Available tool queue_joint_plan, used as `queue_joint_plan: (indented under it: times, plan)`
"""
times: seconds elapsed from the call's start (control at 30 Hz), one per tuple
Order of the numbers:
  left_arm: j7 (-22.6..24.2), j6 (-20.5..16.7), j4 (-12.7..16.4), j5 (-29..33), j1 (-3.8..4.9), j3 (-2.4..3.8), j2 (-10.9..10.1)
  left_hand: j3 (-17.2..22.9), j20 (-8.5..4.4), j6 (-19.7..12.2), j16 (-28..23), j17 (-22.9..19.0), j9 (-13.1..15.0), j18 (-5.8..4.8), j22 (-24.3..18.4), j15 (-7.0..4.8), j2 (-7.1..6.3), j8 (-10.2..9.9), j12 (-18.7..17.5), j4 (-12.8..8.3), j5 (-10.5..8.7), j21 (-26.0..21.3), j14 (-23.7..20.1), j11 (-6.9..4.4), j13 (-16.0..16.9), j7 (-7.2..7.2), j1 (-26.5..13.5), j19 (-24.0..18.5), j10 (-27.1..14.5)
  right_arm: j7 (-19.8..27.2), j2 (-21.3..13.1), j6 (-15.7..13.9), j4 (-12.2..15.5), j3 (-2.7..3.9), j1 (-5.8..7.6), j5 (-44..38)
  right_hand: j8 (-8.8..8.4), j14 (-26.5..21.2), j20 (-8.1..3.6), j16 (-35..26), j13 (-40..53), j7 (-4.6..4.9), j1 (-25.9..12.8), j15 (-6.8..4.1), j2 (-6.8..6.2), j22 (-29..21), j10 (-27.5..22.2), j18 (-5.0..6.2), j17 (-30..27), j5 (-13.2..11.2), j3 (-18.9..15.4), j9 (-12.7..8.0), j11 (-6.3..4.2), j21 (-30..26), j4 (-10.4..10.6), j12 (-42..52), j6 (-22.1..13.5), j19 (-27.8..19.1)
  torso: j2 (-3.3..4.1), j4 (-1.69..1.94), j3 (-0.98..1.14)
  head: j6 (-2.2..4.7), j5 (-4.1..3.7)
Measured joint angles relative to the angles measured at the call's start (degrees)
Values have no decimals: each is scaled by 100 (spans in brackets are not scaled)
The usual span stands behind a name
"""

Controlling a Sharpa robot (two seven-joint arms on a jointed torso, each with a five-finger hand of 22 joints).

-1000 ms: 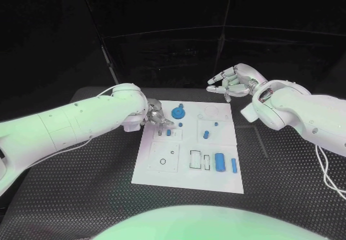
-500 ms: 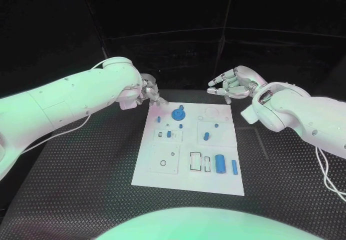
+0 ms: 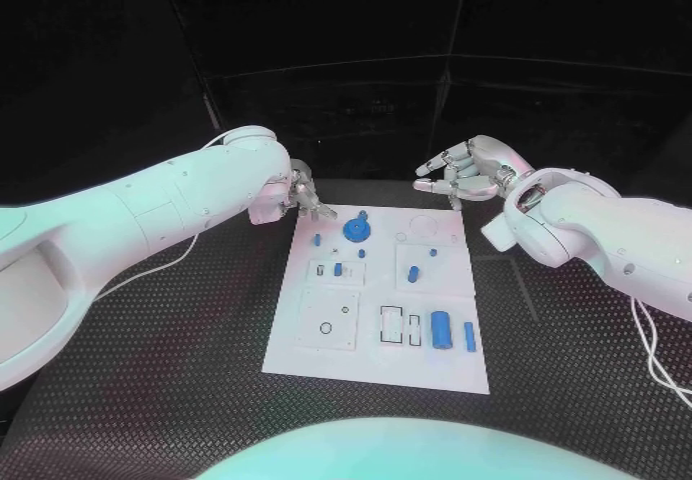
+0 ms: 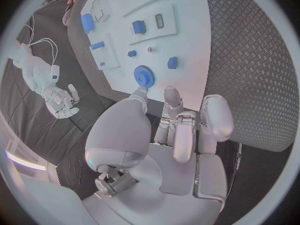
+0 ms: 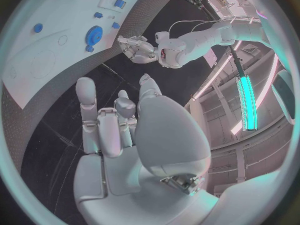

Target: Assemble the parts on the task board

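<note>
Both hands up off the table, nothing held. Left hand (image 3: 302,193) hangs near far-left corner of task board (image 3: 378,365), fingers curled loosely, empty. Right hand (image 3: 464,170) beyond far-right corner, fingers apart, empty. Blue gear (image 3: 356,232) lies on far end of board; small blue parts (image 3: 413,271) mid-board; larger blue blocks (image 3: 440,326) in near-right section. Looks like between steps, no part picked. Next prob.: lower a hand, pinch a part w/ care, seat it.
</note>
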Motion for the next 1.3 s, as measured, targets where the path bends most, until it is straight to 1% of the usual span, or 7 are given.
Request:
queue_joint_plan:
  times: [0.03,0.13,0.33,0.67,0.7,1.1,1.3]
  plan:
    - [0,21,-39,0,-15,-5,24,-40,3,33,0,0,10,0,15,0,27,25,68,-1,-5,21,0,-10,60,5,27,32,50,0,1,1,1,0,0,0,0,0,0,0,0,0,0,0,0,0,0,0,0,0,0,0,0,0,0,0,0,0,0,0,0,-4,0]
    - [0,81,-137,0,-52,-11,83,-99,0,61,0,0,55,0,41,0,31,84,214,-2,-26,35,0,-22,181,-22,31,36,76,0,4,4,1,0,0,0,0,0,0,0,0,0,0,0,0,0,0,0,0,0,0,0,0,0,0,0,0,0,0,-1,1,-18,3]
    - [0,156,-289,-4,-87,-17,144,-147,-16,80,0,0,89,0,80,0,31,104,343,-2,-26,64,0,-42,301,-41,31,53,137,-1,7,8,1,0,0,0,0,0,0,0,0,0,0,0,0,0,0,0,0,0,0,0,0,0,0,0,0,0,-4,-1,2,-29,20]
    - [0,245,-422,-81,-115,-19,181,-186,-16,80,0,0,105,0,101,0,59,132,382,6,-26,93,0,-22,352,-42,58,53,157,-2,17,13,-5,0,0,0,0,0,0,0,1,0,0,0,0,0,0,0,0,0,0,0,0,0,0,0,0,0,-8,6,6,-38,50]
    - [-1,255,-430,-88,-118,-19,184,-186,-34,80,0,0,110,-1,103,0,59,132,411,6,-26,100,0,-22,357,-42,58,70,157,-2,18,14,-5,0,0,0,0,0,0,0,1,0,0,0,0,0,0,0,0,0,0,0,0,0,0,0,0,0,-8,7,6,-38,50]
    - [-6,476,-524,-139,-179,-30,248,-218,-34,79,0,0,149,0,114,0,180,176,449,-26,-26,100,0,-22,378,-42,180,70,156,-4,20,21,-8,0,0,0,0,0,0,0,1,0,0,0,0,0,0,0,1,25,1,0,0,0,0,0,0,0,-8,6,8,-55,46]
    - [-8,548,-533,-153,-192,-31,258,-218,-34,79,0,0,159,-1,121,0,209,176,480,-26,-26,100,0,-23,391,-42,208,70,158,-4,22,24,-10,0,0,0,0,0,0,0,1,0,0,0,0,1,0,0,7,24,1,0,0,0,0,0,0,0,-8,6,9,-62,46]
